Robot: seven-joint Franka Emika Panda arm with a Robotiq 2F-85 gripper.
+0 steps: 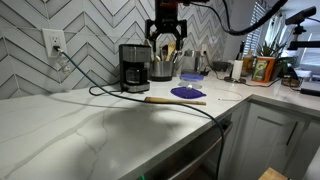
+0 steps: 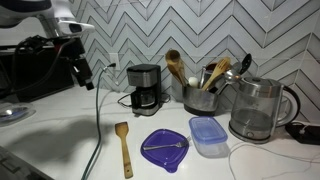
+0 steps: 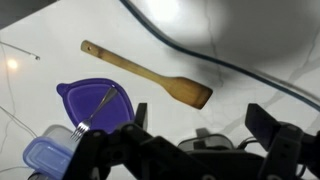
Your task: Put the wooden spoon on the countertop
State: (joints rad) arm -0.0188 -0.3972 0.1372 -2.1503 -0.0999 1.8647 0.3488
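The wooden spoon [image 2: 174,64] stands bowl-up in the grey utensil pot [image 2: 199,99], with several other utensils. The white marble countertop [image 2: 60,140] shows in both exterior views [image 1: 60,125]. My gripper [image 1: 167,42] is open and empty, high above the counter and apart from the pot. It also shows in an exterior view [image 2: 84,70] and in the wrist view [image 3: 200,125]. A paler flat wooden spatula [image 3: 150,75] lies on the counter below it, beside the purple lid [image 3: 95,100].
A black coffee maker [image 2: 146,88] stands left of the pot and a glass kettle [image 2: 258,110] right of it. The purple lid [image 2: 165,148] holds a metal utensil. A blue lidded box [image 2: 207,135] sits beside it. A dark teal cable [image 1: 150,95] crosses the counter.
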